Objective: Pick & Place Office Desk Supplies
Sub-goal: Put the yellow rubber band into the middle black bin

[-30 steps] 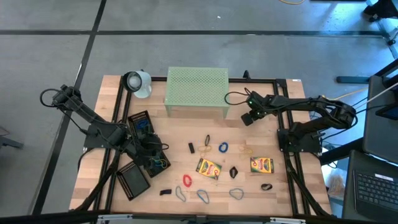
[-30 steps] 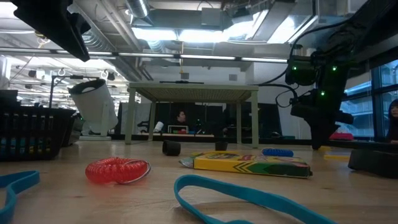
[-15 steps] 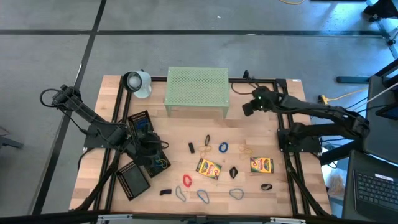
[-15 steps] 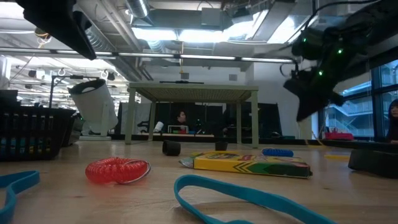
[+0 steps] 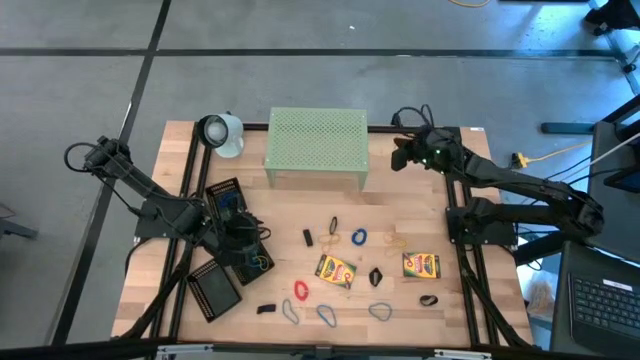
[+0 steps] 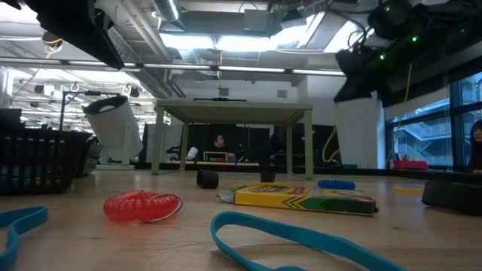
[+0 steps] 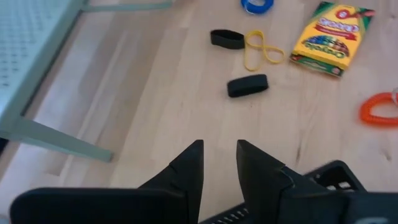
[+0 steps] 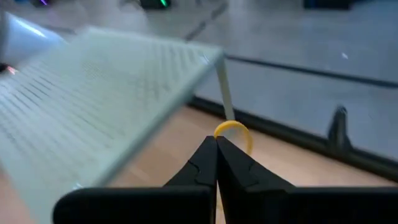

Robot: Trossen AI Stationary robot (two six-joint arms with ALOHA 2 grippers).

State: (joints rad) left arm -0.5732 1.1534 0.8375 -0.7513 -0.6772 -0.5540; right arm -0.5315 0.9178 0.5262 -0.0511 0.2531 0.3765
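Small supplies lie on the wooden table: two yellow-green crayon boxes [image 5: 336,270] [image 5: 421,265], a blue band [image 5: 358,237], a red coil [image 5: 300,290], black clips [image 5: 308,238] [image 5: 375,277] and more loops near the front edge. My right gripper [image 5: 398,157] [image 8: 216,142] hovers off the right end of the pale-green stand [image 5: 316,145], shut on a yellow rubber band [image 8: 233,129]. My left gripper [image 5: 248,240] [image 7: 219,152] hangs over a black mesh tray [image 5: 252,262], fingers narrowly open, holding nothing. My right gripper pinches the yellow rubber band between its two fingertips. A short arc of the loop [image 8: 229,127] sticks out past the tips. The band is lifted clear of the table, near the stand's leg [image 8: 224,93].
Two more black mesh trays [image 5: 226,198] [image 5: 215,290] sit at the table's left. A white cylindrical object [image 5: 220,132] stands at the far left corner. Bare wood lies in front of the stand [image 5: 400,205]. People show in the room beyond the table in the low view.
My right gripper has risen and moved toward the table's far edge, from in front of the stand's right end to beside its far right corner, staying shut.
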